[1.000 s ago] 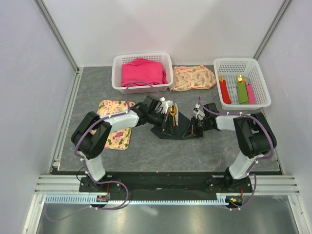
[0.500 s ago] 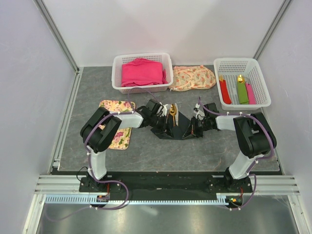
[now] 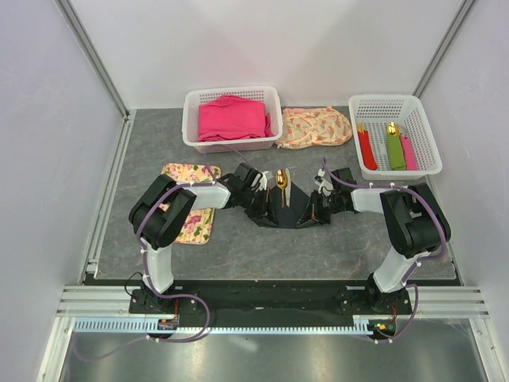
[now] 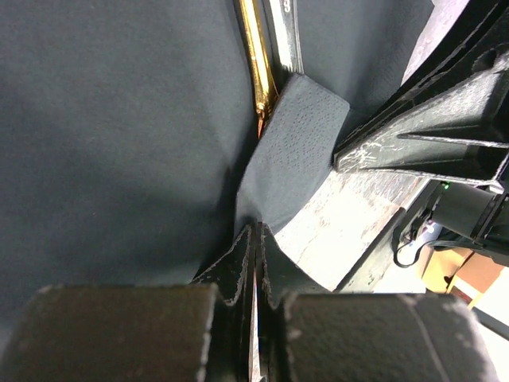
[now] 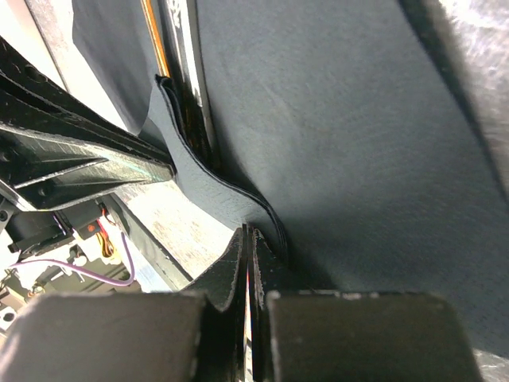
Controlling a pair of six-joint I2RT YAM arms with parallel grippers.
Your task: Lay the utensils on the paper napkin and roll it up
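Napkin (image 4: 294,151) pinched inside left pincer (image 4: 254,235).

Left basket (image 3: 190,119): white plastic, set at the far side of the grey table (image 3: 318,247); a folded pink cloth (image 3: 231,118) is held inside.
Floral cloth (image 3: 314,127): peach, laid between the baskets.
Right basket (image 3: 425,135): red (image 3: 367,150), green (image 3: 395,147) and pink (image 3: 408,153) napkin rolls are laid side by side.
Floral mat (image 3: 181,173): laid flat at the left.

A grey table (image 3: 238,243) carries two white baskets (image 3: 231,144) (image 3: 398,172), floral mat (image 3: 189,228), floral cloth (image 3: 315,127), black paper napkin (image 3: 289,212).
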